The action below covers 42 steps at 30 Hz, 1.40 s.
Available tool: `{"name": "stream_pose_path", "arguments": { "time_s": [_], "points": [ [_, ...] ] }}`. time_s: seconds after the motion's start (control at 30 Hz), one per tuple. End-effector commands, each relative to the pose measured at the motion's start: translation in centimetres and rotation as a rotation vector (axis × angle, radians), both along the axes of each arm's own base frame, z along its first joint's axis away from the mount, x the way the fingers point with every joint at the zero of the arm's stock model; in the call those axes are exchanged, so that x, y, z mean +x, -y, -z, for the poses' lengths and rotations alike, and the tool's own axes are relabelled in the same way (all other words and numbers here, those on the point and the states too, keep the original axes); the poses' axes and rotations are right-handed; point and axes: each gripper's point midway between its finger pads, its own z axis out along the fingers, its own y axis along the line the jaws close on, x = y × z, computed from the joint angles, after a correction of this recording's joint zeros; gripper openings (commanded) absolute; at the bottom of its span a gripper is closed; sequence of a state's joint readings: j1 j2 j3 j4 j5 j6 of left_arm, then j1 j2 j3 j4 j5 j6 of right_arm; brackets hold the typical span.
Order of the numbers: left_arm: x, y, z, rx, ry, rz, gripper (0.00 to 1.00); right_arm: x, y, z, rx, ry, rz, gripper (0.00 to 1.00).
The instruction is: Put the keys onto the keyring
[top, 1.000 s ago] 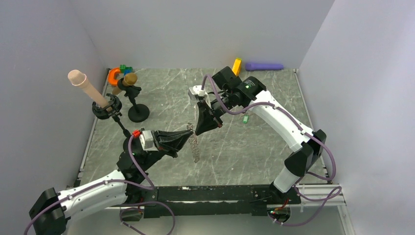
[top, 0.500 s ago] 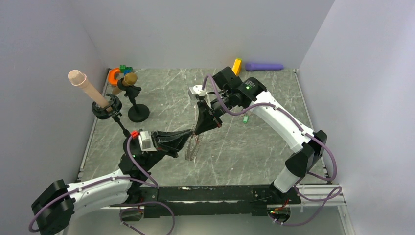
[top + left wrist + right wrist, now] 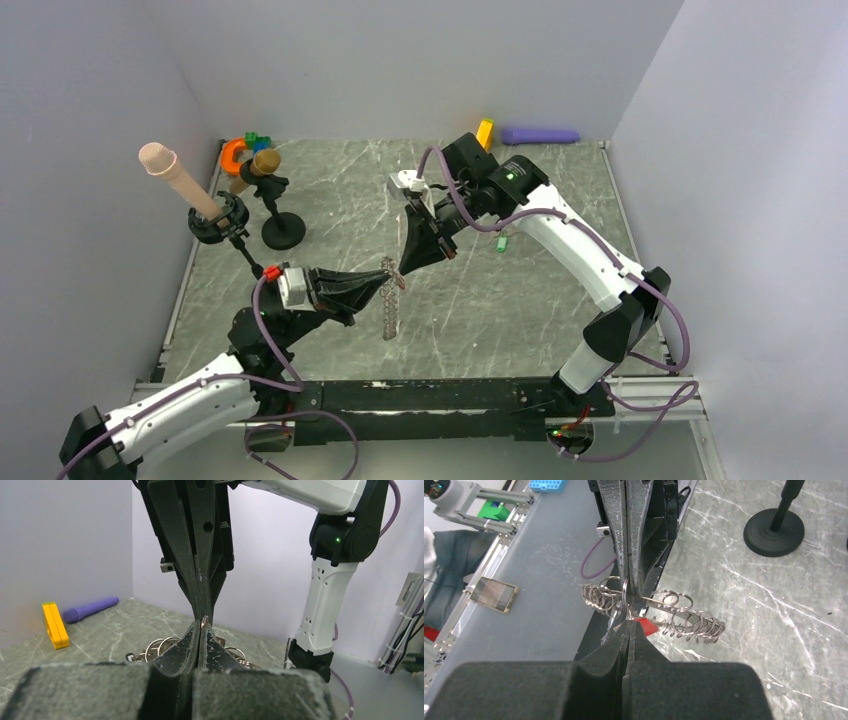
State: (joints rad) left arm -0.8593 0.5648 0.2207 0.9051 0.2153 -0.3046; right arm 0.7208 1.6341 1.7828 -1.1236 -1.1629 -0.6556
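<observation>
The keyring (image 3: 390, 312) is a chain of silver rings hanging above the table. My left gripper (image 3: 386, 276) is shut on its top end. In the left wrist view the rings (image 3: 156, 647) spread out behind my closed left gripper (image 3: 201, 625). My right gripper (image 3: 402, 268) comes down from above and meets the left one tip to tip. In the right wrist view my right gripper (image 3: 629, 623) is shut on the red key (image 3: 645, 626), right against the keyring (image 3: 684, 615). A green key (image 3: 503, 243) lies on the table under the right arm. The blue and black keys are out of view.
An orange block (image 3: 484, 133) and a purple cylinder (image 3: 540, 134) lie by the back wall. Two black stands (image 3: 283, 230) with a beige peg (image 3: 180, 180) and a brown knob stand at back left, beside an orange and green toy (image 3: 240, 150).
The left gripper has stayed nearly in place with the keyring, which bunched up and now hangs straight again. The right gripper stays at the left one's tip.
</observation>
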Motion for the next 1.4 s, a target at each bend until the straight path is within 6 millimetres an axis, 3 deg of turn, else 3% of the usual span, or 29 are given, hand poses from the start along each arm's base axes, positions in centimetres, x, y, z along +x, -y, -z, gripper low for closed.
{"name": "stream_pose_path", "arguments": {
  "time_s": [0.0, 0.53, 0.97, 1.07, 1.2, 1.37],
  "points": [
    [-0.3, 0.0, -1.5, 0.1, 0.059, -0.004, 0.0, -1.4, 0.8, -2.4, 0.052, -0.039, -0.022, 0.0],
    [1.3, 1.5, 0.7, 0.607, 0.105, -0.01, 0.0, -1.6, 0.7, -1.8, 0.042, -0.125, -0.009, 0.0],
    [1.7, 0.7, 1.8, 0.769, 0.133, -0.024, 0.0, -1.0, 0.9, -1.3, 0.035, -0.139, 0.006, 0.03],
    [2.1, 0.6, 1.6, 0.776, 0.137, -0.046, 0.0, -0.9, 1.0, -0.9, 0.024, -0.135, 0.01, 0.15],
    [3.4, 0.2, 1.5, 0.774, 0.104, -0.114, 0.0, -0.1, 1.4, -0.2, 0.005, -0.089, 0.049, 0.41],
    [6.0, 0.2, 1.7, 0.769, 0.002, -0.204, 0.0, 2.4, 2.9, 0.2, -0.003, -0.023, 0.154, 0.47]
  ]
}}
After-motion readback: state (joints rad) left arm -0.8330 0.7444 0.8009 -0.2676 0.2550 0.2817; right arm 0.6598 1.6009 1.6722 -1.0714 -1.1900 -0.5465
